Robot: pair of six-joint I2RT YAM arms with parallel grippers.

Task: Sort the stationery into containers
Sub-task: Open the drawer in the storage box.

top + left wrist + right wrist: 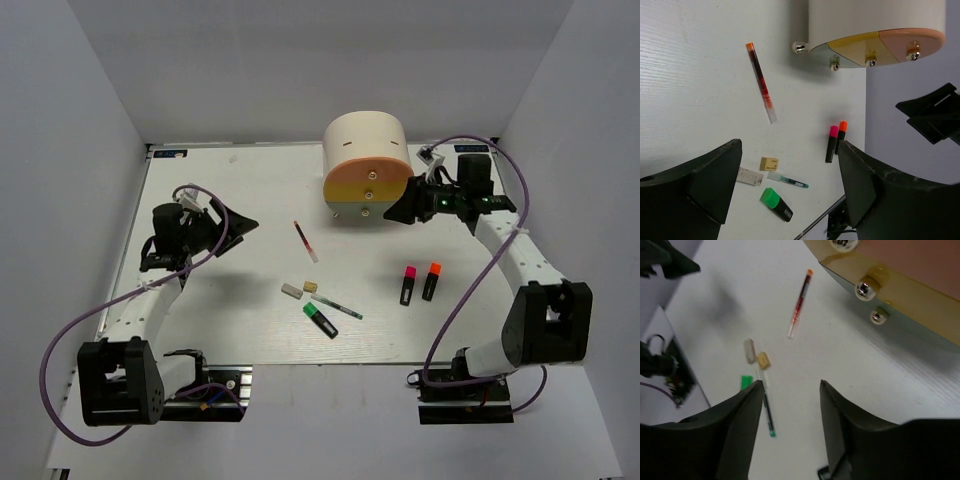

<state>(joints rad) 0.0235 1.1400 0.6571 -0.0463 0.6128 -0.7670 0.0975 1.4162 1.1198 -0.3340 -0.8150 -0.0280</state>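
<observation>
Risk: round metal knob (863, 288) slipping from open, empty right tool (790, 385), or cream half-cylinder drawer unit (365, 135) skidding along white bench (230, 190) far edge. Left tool (790, 147) open too.

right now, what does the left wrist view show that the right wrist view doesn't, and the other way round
Only the left wrist view: the pink highlighter and orange highlighter side by side, and the right gripper at the right edge.
Only the right wrist view: the left gripper, a dark shape in the top left corner.
Both: the red-white pen, grey eraser, tan eraser, teal pen, green highlighter, and the orange drawer and yellow drawer.
</observation>
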